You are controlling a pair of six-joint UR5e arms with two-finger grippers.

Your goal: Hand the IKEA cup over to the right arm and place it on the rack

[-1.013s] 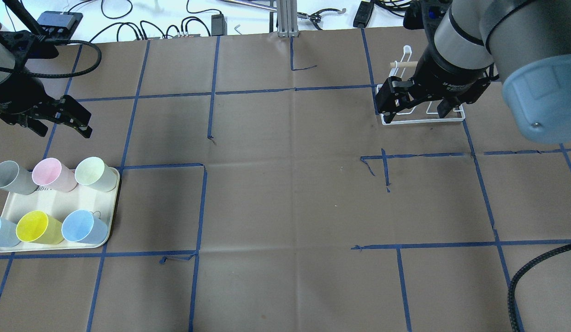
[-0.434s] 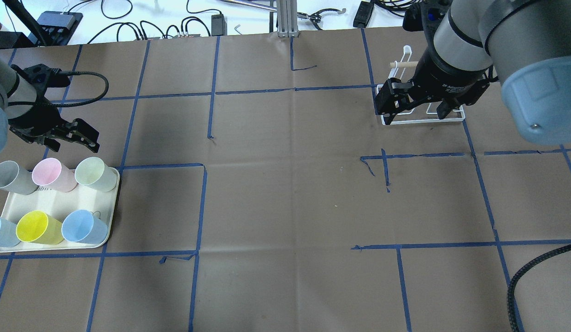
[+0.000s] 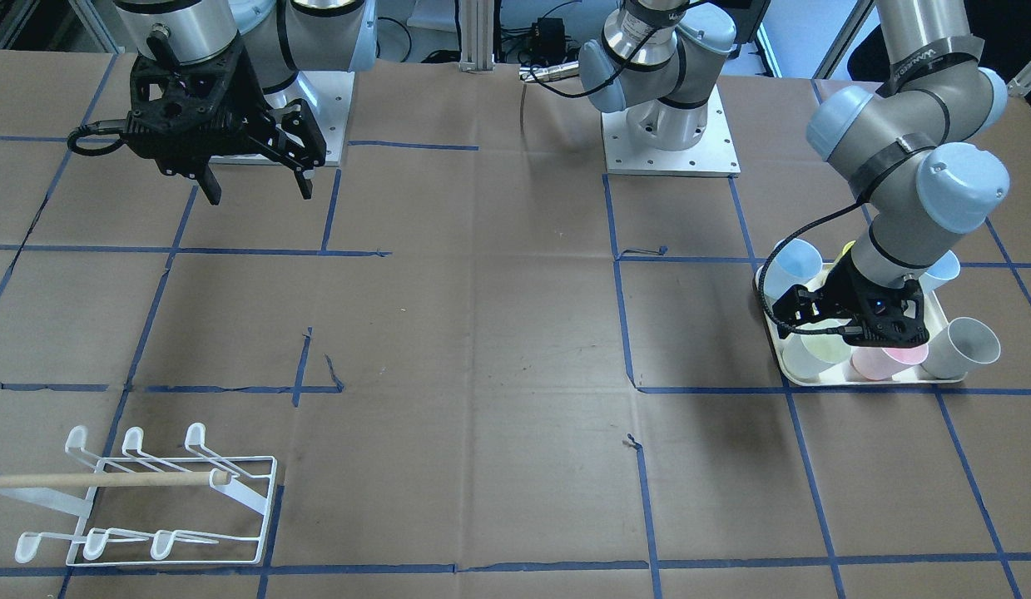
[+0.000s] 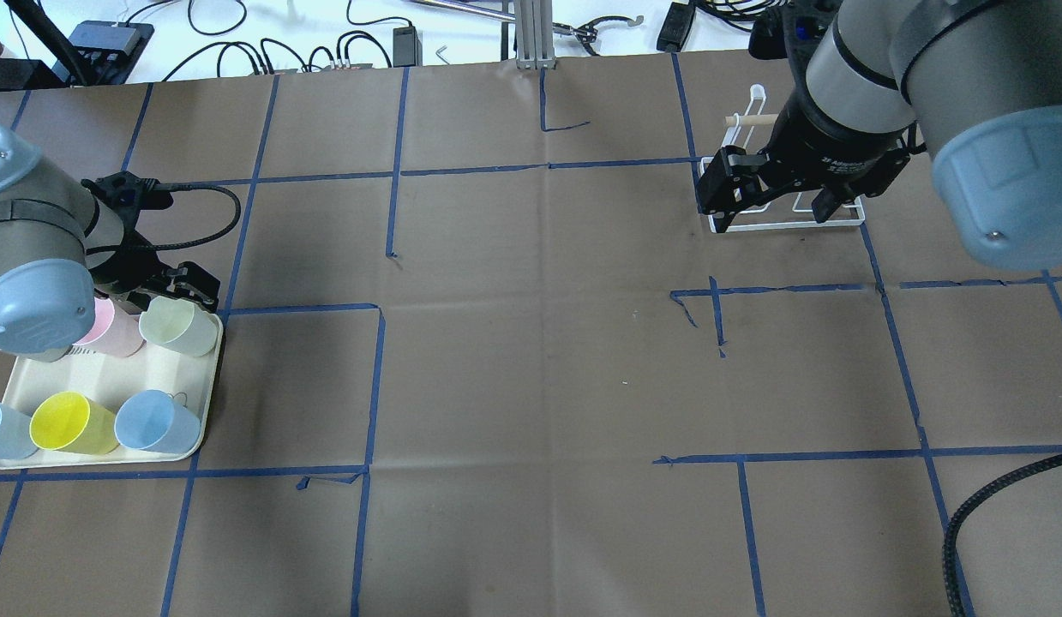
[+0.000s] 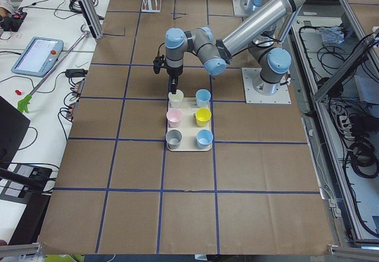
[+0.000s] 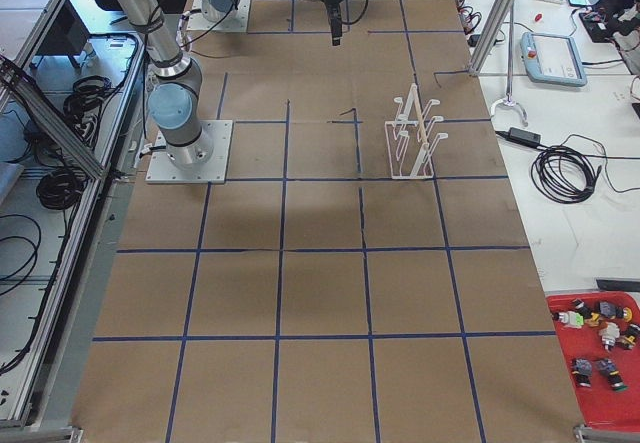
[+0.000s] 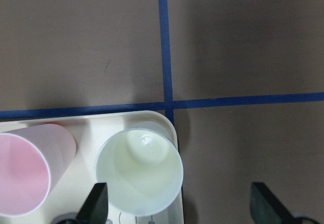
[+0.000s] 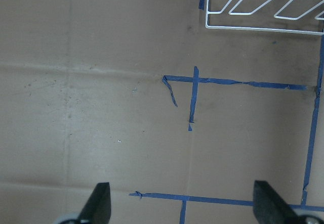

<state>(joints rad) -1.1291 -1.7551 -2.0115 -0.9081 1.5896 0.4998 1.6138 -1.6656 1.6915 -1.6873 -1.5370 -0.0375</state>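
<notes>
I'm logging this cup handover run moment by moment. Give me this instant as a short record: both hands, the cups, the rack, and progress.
left hand: open, above the pale green cup at the tray corner, not gripping
right hand: open, empty, above the table, apart from the rack
other cups: pink cup, yellow cup, grey cup, blue cups, upright on the tray
rack: white wire, no cup on it
progress: no cup lifted yet; handover not begun

Pale-green cup (image 7: 139, 171) upright in tray (image 7: 101, 120) corner (rack (image 3: 107, 480) well apart).
</notes>
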